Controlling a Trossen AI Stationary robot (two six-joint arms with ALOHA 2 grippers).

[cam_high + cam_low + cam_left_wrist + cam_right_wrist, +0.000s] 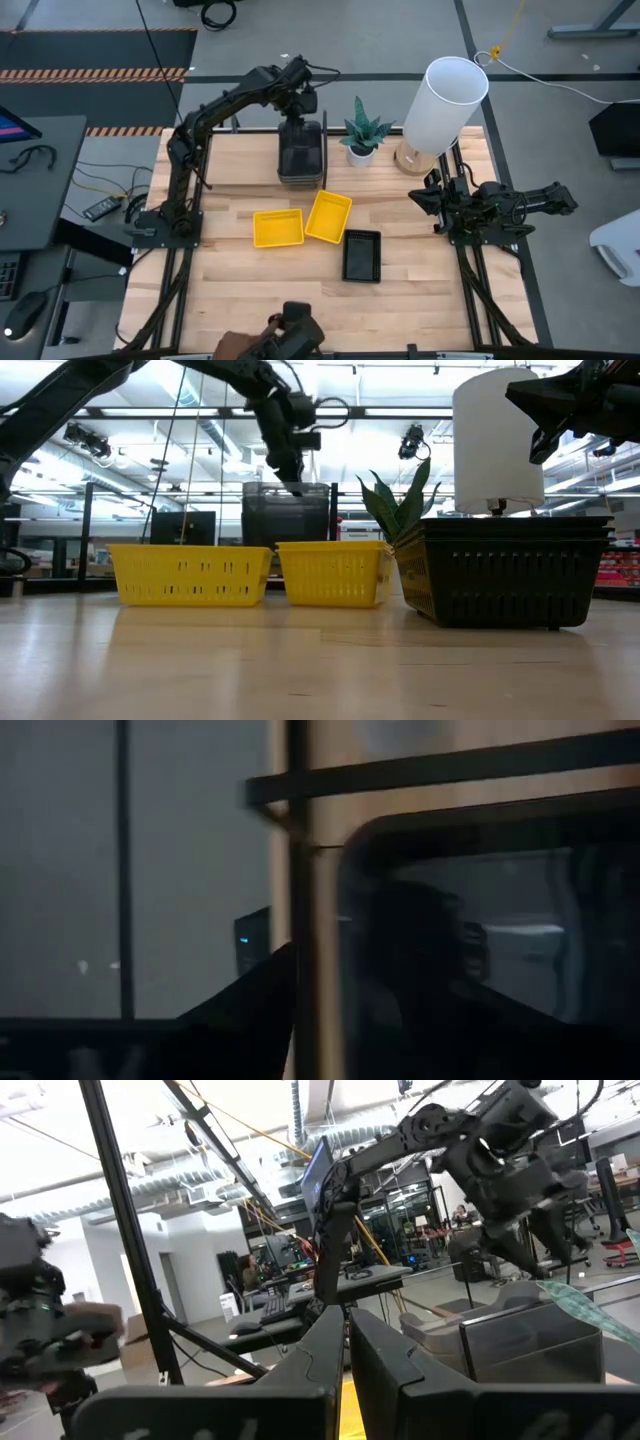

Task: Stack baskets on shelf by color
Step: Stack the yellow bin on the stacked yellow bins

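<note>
Left gripper [300, 128]: your fingers reach into dark grey basket stack [301, 153] on light-wood shelf [255, 160], spread untellable | Right gripper [432, 200]: parked, fingers together | Table: two slatted yellow baskets [278, 227], one black [361, 255]

Four cameras: one overhead, one at table height, one on each wrist.

The high view looks straight down on the whole wooden table [230, 280] and both arms from well above. The low view sits at the table's surface, facing level across it into the room, very near the black basket [505, 572] and the two yellow baskets [190, 573]; those same baskets lie mid-table in the high view. The left wrist view presses close against the shelf [310, 920] and a dark grey basket [480, 920]. The right wrist view faces across the table toward the left arm [440, 1140], which all the other views also catch.
</note>
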